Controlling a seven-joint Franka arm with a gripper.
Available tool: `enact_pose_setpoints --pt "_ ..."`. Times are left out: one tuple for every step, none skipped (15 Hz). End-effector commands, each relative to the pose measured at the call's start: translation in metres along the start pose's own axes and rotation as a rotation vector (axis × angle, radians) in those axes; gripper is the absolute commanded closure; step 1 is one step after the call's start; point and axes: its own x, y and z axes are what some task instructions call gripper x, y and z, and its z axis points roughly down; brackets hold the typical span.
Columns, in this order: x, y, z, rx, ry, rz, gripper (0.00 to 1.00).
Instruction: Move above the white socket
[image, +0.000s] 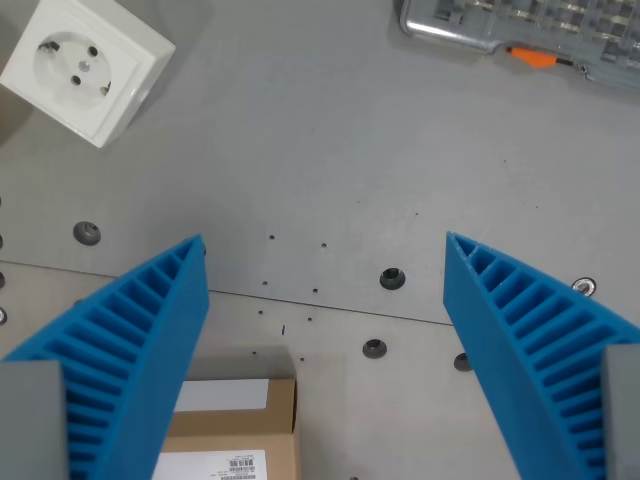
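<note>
**The white socket sits far off in the corner**

I look down through the wrist view. My pincer (325, 250) is spread wide, with its two blue ribbed fingers (140, 330) far apart and nothing between them.

The square white plastic socket (85, 65) lies on the grey metal tabletop (330, 140), up in the top corner on the wrist view's left. It is well apart from my pincer, so I judge I am not above it yet. I need to slide toward that corner.

I think the socket is light and hard. It looks like stiff plastic that will not bend or squash. Its sides look smooth, so it may slip a bit. If I ever had to pick it up, I would squeeze it by two flat sides across from each other. For this job I only need to hang over it, not touch it.

The socket is a boxy block, turned a little so its corners point up and down in the picture. Its top face has a round dip with two small dark holes in it.

A brown cardboard box with a white label (235, 430) sits low down, near my left finger. A clear plastic case with an orange catch (520, 35) lies at the top right.
</note>
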Motion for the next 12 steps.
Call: enact_pose_setpoints --pt "0.0000 0.0000 -0.0024 -0.001 0.006 0.000 0.00" --pt "0.0000 0.0000 -0.0024 -0.001 0.005 -0.001 0.00" --pt "0.0000 0.0000 -0.0023 -0.001 0.005 -0.002 0.00" --pt "0.0001 -0.0001 -0.0022 -0.001 0.005 -0.006 0.00" --pt "0.0001 -0.0003 -0.0020 -0.001 0.006 -0.012 0.00" --pt "0.0002 -0.0006 -0.0017 -0.001 0.006 -0.019 0.00" --pt "0.0004 -0.0010 -0.0013 -0.001 0.006 -0.029 0.00" --pt "0.0005 -0.0016 -0.0007 0.000 0.007 -0.041 0.00" --pt "0.0007 -0.0023 0.0001 0.000 0.008 -0.054 0.00" --pt "0.0009 -0.0029 0.0009 -0.001 0.009 -0.068 0.00" --pt "0.0012 -0.0037 0.0018 -0.001 0.011 -0.079 0.00" --pt "0.0014 -0.0047 0.0030 -0.001 0.014 -0.093 0.00"
